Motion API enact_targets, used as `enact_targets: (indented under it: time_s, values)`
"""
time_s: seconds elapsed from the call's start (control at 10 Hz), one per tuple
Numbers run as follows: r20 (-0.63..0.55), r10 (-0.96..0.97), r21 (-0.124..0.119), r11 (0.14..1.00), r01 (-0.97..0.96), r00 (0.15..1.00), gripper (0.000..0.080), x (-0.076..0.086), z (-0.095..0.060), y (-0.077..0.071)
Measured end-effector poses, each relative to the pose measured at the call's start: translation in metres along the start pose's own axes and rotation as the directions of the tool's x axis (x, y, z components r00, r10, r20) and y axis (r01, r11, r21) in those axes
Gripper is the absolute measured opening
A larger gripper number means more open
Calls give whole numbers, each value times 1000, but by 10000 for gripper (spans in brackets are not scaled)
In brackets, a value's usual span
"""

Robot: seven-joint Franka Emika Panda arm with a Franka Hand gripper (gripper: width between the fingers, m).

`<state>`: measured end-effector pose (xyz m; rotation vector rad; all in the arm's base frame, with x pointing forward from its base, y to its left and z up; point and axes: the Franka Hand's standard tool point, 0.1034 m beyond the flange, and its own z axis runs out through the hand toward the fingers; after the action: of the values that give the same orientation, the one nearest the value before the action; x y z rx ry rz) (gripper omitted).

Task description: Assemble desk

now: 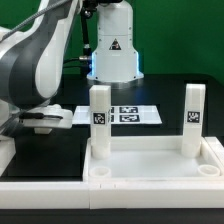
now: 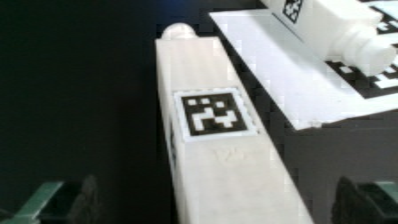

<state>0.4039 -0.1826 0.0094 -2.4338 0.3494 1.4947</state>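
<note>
The large grey-and-white robot arm (image 1: 40,60) is bent over from its base and stoops low over the black worktop (image 1: 40,160), wrist turned downward. The tool (image 2: 208,198) is spread wide and grasps nothing. Its dark fingers (image 2: 45,200) stand on either side of a long white square plastic leg (image 2: 214,140) bearing a black-and-white tag, clear of both its flanks. That leg lies flat on the worktop directly beneath the tool. The white rimmed rectangular plastic tabletop (image 1: 150,175) sits well apart from the tool, toward the exterior view's right, with two upright white legs (image 1: 98,120) standing at its corners. The thin white marker board (image 2: 285,85) lies just beside the lying leg, beyond the fingers.
</note>
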Motion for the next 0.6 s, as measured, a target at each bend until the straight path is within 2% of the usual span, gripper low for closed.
enact_targets:
  time_s: [0.2, 0.3, 0.5, 0.6]
  values:
    - [0, 0, 1, 1000, 0, 1000, 387, 0, 0, 0]
    - [0, 1, 1, 1000, -1, 1000, 283, 0, 0, 1]
    - [5, -1, 4, 1000, 1, 1000, 284, -3, -3, -1]
    - [9, -7, 8, 1000, 7, 1000, 284, -11, -9, -6]
